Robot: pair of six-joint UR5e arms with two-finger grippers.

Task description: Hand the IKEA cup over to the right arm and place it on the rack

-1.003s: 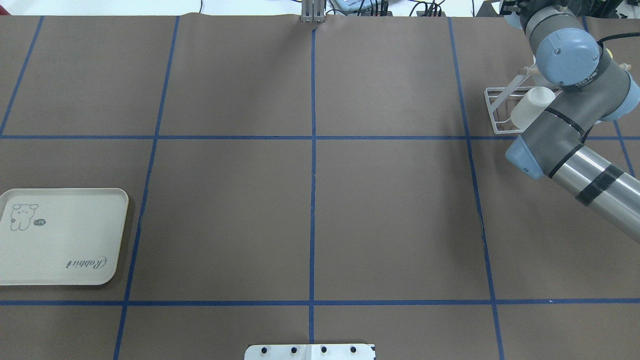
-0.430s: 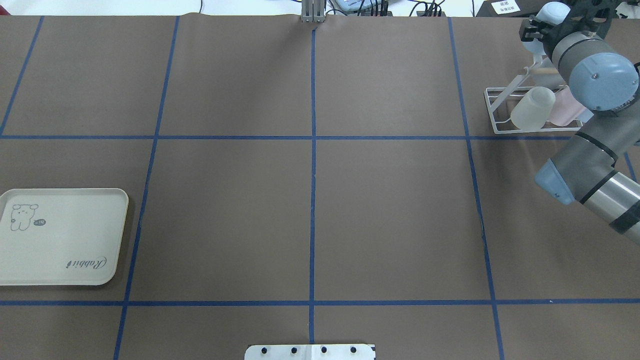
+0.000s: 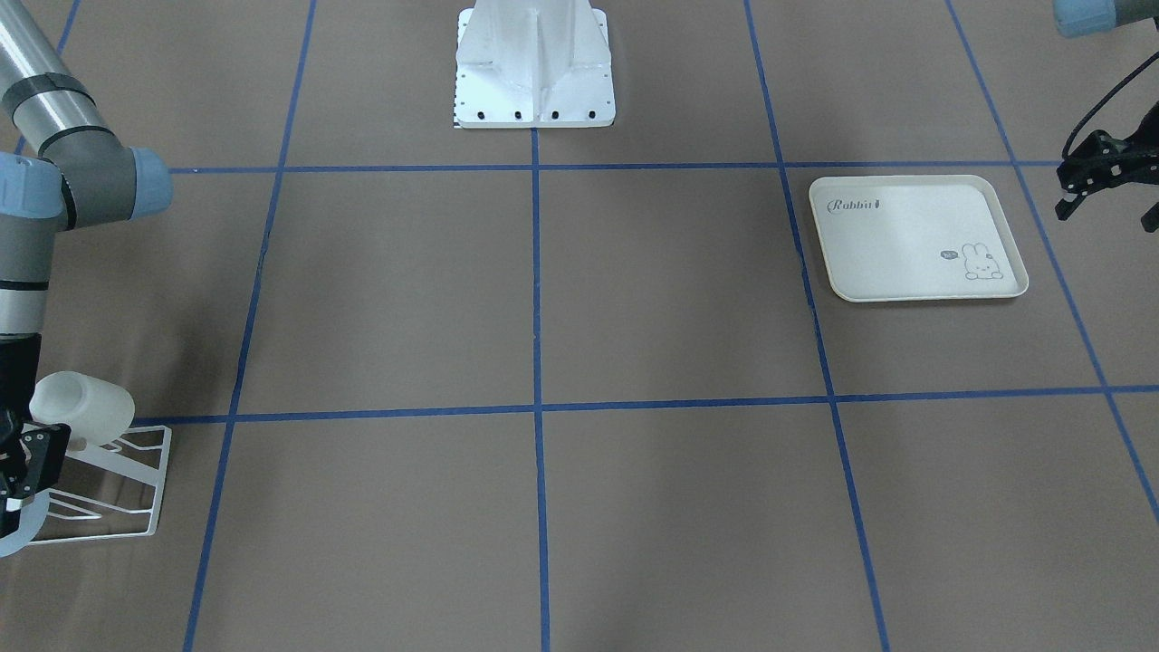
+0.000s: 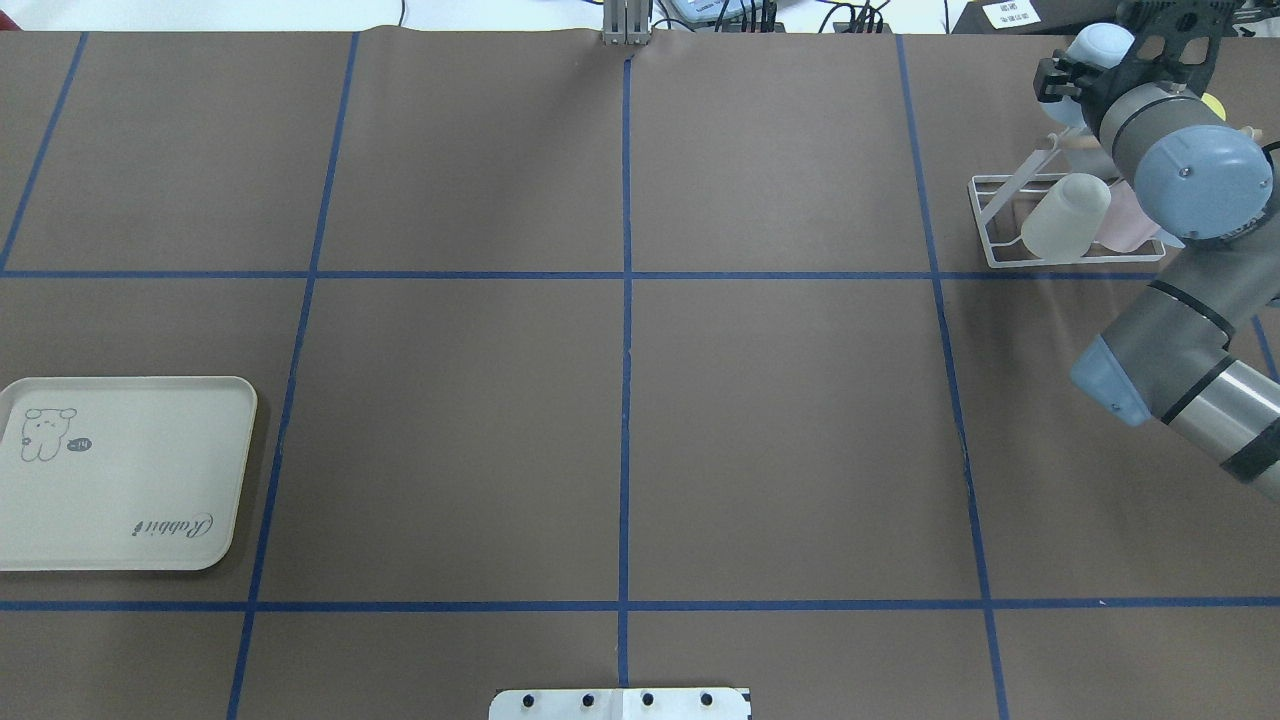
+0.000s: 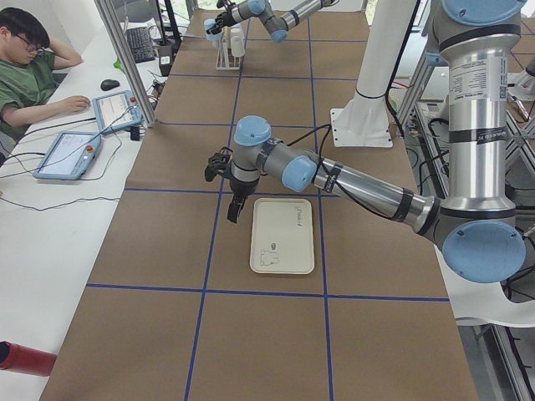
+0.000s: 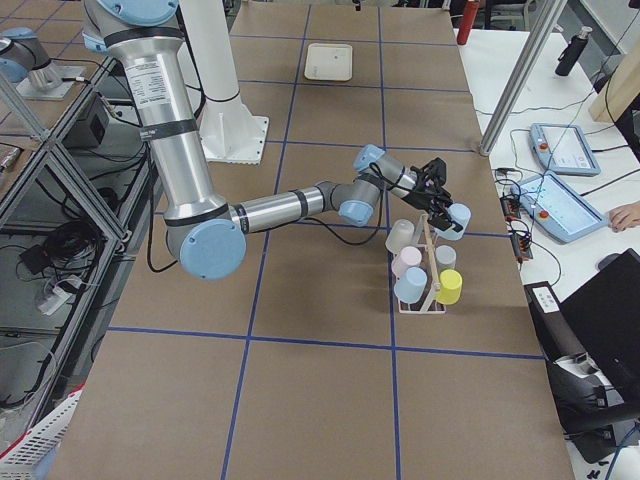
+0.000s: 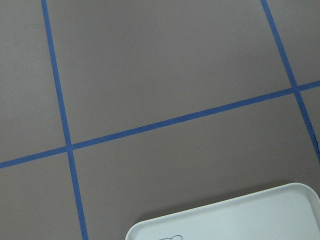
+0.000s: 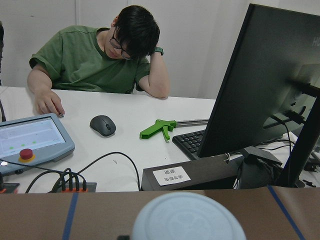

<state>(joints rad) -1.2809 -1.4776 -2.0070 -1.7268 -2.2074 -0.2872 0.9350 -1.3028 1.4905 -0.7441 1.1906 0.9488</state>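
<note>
A light-blue IKEA cup (image 4: 1097,44) is held in my right gripper (image 4: 1072,72), which is shut on it just above the far end of the white wire rack (image 4: 992,228). The right wrist view shows the cup's round base (image 8: 187,218) at the bottom edge. In the exterior right view the cup (image 6: 459,219) hangs by the rack's upper prongs (image 6: 431,236). Several cups sit on the rack, among them a frosted white one (image 4: 1065,215), a pink one (image 4: 1130,220) and a yellow one (image 6: 450,287). My left gripper (image 3: 1106,208) hovers open and holds nothing beside the tray.
A cream rabbit-printed tray (image 4: 120,470) lies at the table's left side. The robot's white base (image 3: 534,68) stands at the near middle edge. Beyond the table's far edge a person (image 8: 115,55) sits at a desk with teach pendants, a monitor and cables.
My right arm has moved a little, still reaching over the rack. The gripper with the blue cup has come into view above the rack's far end.
</note>
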